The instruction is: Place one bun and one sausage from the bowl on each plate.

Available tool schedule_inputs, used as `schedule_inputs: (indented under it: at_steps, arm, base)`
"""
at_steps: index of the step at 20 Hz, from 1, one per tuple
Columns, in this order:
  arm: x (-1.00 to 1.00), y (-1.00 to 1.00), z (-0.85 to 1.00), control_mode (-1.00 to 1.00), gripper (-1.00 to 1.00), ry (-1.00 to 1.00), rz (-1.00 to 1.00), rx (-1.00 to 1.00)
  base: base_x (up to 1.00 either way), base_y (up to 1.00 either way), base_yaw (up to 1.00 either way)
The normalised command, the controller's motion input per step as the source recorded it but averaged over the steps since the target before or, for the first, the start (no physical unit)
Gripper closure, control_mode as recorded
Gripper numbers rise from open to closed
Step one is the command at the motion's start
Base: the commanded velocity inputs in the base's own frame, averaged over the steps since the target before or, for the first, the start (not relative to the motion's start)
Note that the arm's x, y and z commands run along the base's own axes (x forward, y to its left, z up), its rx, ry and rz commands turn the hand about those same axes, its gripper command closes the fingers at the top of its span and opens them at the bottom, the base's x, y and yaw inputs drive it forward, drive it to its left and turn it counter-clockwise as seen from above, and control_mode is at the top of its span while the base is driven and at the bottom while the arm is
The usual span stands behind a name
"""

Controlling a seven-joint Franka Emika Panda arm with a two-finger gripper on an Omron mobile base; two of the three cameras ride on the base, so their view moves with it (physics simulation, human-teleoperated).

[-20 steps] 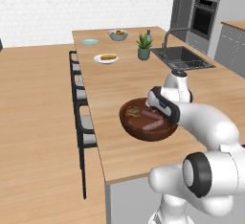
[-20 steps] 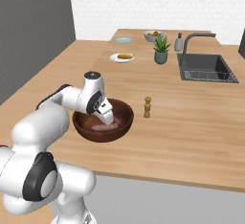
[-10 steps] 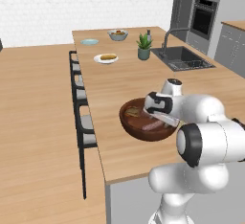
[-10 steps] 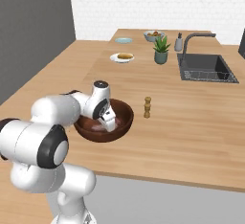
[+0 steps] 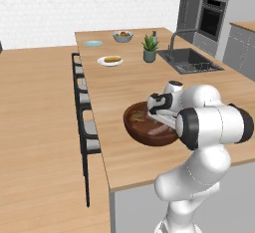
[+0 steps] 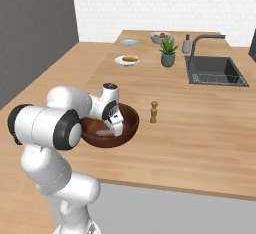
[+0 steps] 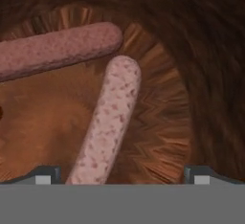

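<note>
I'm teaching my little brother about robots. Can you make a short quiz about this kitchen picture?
1. True or false: the pincer is open, with nothing held.
2. How many sausages lie in the brown bowl in the hand view?
3. Which plate already has food on it: A) the white plate, B) the blue plate?

Key
1. True; it is down inside the bowl.
2. Two: a paler sausage near the pincer and a darker sausage beyond it.
3. A.
</note>
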Motion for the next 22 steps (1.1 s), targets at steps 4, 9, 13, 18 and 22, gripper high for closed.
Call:
schedule_inputs:
  at_steps: [4, 9, 13, 18, 22]
  arm:
    - [0.4, 0.0, -0.25, -1.0, -1.0, 0.13, 0.0, 0.0]
    - [0.08, 0.0, -0.35, -1.0, -1.0, 0.15, 0.0, 0.0]
    - [0.0, 0.0, -0.53, -1.0, -1.0, 0.03, 0.0, 0.0]
    - [0.0, 0.0, -0.13, -1.0, -1.0, 0.0, 0.0, 0.0]
    - [0.0, 0.0, 0.0, -1.0, 1.0, 0.0, 0.0, 0.0]
  base:
    - [0.0, 0.0, 0.0]
    - [0.0, 0.0, 0.0]
    - [0.0, 0.0, 0.0]
    - [0.0, 0.0, 0.0]
    - [0.0, 0.0, 0.0]
